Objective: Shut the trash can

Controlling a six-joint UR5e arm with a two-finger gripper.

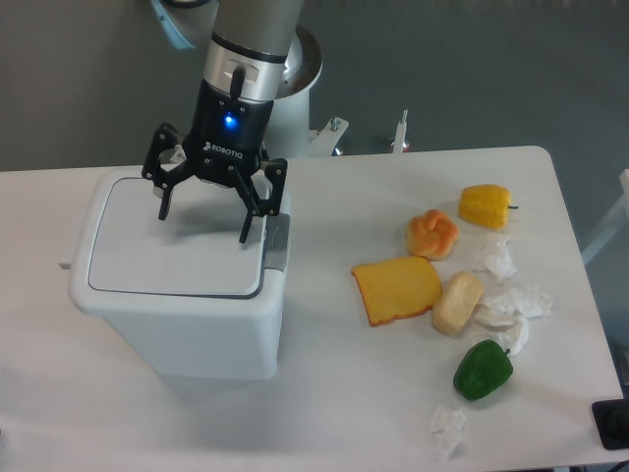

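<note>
The trash can (177,315) is a large white rectangular bin at the left of the table. Its flat white lid (167,251) lies level in the rim, with the grey latch tab (276,244) at its right side. My gripper (204,224) hangs just above the lid's far half, fingers spread wide and open, with nothing between them. Its right fingertip is close above the lid's right edge beside the latch tab; whether it touches cannot be told.
To the right lie a yellow pepper (486,206), an orange bun (432,233), a yellow cheese slab (397,289), a pale bread piece (458,303), a green pepper (483,370) and several crumpled paper wads (511,305). The arm's base (295,74) stands behind the bin.
</note>
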